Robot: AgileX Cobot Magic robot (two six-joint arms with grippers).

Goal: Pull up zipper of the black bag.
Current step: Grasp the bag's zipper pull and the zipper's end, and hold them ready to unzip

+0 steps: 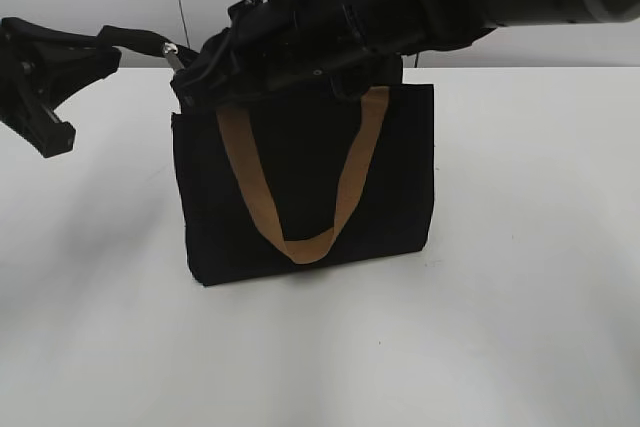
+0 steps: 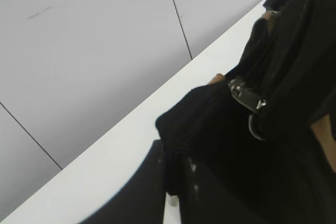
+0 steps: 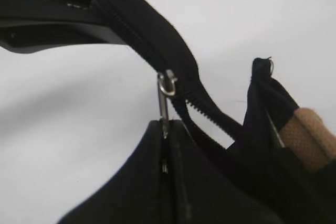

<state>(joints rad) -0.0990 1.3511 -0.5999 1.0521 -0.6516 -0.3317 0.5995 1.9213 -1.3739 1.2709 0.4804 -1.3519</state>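
The right gripper [image 3: 165, 129] pinches the zipper pull [image 3: 164, 103]; it could slip free under tension. The left gripper [image 2: 178, 182] clamps the zip tape end of the black bag [image 1: 300, 177], toward the counter's far edge.

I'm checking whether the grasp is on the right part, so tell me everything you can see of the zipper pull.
The zipper is a small silver-grey metal pull with a ring-shaped eye at its top, hooked to the slider on the black toothed zip line. In the right wrist view its flat tab hangs down into the right gripper, whose black fingers are closed on its lower end. It sits at the top corner of the black bag. The left gripper clamps the fabric end beside it.
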